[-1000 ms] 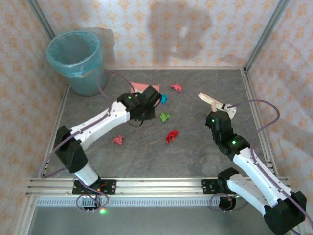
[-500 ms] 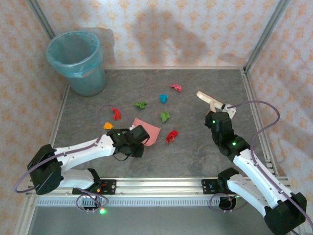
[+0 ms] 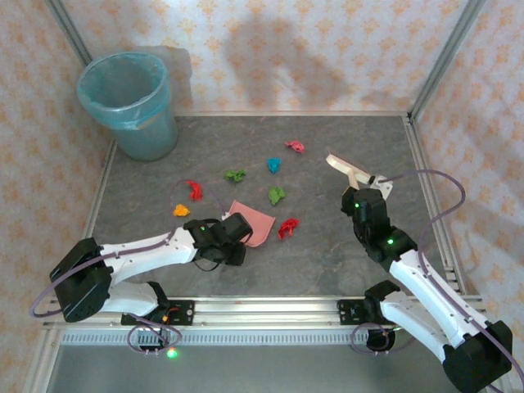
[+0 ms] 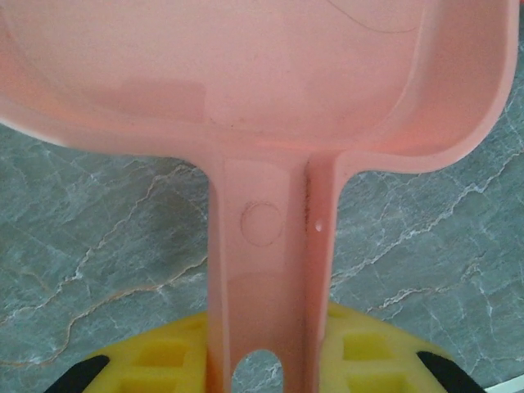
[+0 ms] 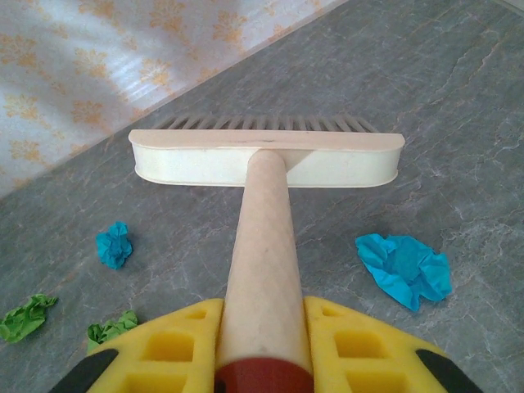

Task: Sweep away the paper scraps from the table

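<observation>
Dustpan (image 4: 262,82) handle clamped in left gripper (image 4: 266,360), pink pan at table (image 3: 327,262) front-centre, cream brush (image 5: 266,155) handle clamped in right gripper (image 5: 262,344), head pointing toward back wall (image 3: 286,57), paper scraps (image 3: 277,196) scattered mid-table, one red wad (image 3: 287,228) near pan's right edge.

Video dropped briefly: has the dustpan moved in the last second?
Yes. The dustpan came away from the bin toward the near rail, now beside the red scrap.
</observation>
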Motion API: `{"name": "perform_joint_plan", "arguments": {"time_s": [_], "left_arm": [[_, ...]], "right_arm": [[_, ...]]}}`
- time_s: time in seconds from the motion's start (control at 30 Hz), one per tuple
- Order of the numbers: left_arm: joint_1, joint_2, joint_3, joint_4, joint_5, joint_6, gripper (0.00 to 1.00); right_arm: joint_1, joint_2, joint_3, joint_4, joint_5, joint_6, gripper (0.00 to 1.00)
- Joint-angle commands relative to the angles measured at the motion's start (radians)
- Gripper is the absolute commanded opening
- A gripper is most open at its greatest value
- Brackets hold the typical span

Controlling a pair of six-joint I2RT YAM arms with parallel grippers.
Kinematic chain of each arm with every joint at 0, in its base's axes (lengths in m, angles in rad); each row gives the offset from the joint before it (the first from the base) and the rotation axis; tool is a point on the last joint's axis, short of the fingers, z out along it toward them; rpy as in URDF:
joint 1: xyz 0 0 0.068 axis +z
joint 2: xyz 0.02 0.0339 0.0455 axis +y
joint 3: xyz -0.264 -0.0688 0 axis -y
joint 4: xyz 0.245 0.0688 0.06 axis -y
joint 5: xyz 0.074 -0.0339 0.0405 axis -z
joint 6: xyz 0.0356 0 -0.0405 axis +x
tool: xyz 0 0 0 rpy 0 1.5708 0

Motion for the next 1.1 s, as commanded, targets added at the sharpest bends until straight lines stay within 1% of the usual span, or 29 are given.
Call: {"name": "perform_joint_plan", "arguments": {"time_s": [0.0,0.07,0.13,0.2,0.3,0.4,0.43,0.47,0.57,0.7,0.8,0.9,0.97,1.07], "left_arm": [[-0.003,0.020,-0.004,0.014,-0.016,0.014,0.13],[-0.003,0.026,-0.007,0.012,-0.025,0.009,0.13],[-0.003,0.029,-0.005,0.017,-0.028,0.010,0.16],[-0.004,0.032,-0.002,0.024,-0.023,0.018,0.24],[-0.003,0.020,-0.001,0.022,-0.024,0.038,0.44],[-0.003,-0.017,-0.011,0.025,-0.041,0.047,0.70],[-0.003,-0.029,-0.017,0.033,-0.043,0.049,0.74],[-0.003,-0.043,-0.024,0.042,-0.045,0.050,0.77],[-0.013,-0.096,-0.052,0.069,-0.066,0.056,0.80],[-0.057,-0.205,-0.108,0.093,-0.142,0.062,0.83],[-0.125,-0.288,-0.146,0.093,-0.272,0.041,0.83],[-0.194,-0.343,-0.204,0.129,-0.365,-0.005,0.83],[-0.246,-0.354,-0.234,0.154,-0.427,-0.037,0.82],[-0.332,-0.325,-0.256,0.179,-0.521,-0.084,0.81]], "right_arm": [[0.007,-0.012,-0.008,0.058,0.032,0.000,0.00],[0.007,-0.012,-0.009,0.060,0.031,0.000,0.00],[0.007,-0.012,-0.010,0.061,0.032,-0.001,0.00],[0.009,-0.013,-0.012,0.060,0.040,-0.002,0.00],[0.007,-0.013,-0.017,0.062,0.051,-0.004,0.00],[0.008,-0.016,-0.016,0.061,0.052,-0.005,0.00],[0.008,-0.018,-0.016,0.060,0.053,-0.006,0.00],[0.007,-0.019,-0.017,0.062,0.052,-0.005,0.00],[0.007,-0.022,-0.020,0.064,0.057,-0.006,0.00],[0.008,-0.022,-0.022,0.066,0.055,-0.004,0.00],[0.007,-0.021,-0.023,0.072,0.051,-0.003,0.00],[0.007,-0.021,-0.023,0.072,0.047,-0.003,0.00],[0.008,-0.021,-0.023,0.072,0.042,-0.002,0.00],[0.007,-0.021,-0.023,0.075,0.037,-0.001,0.00]]}}
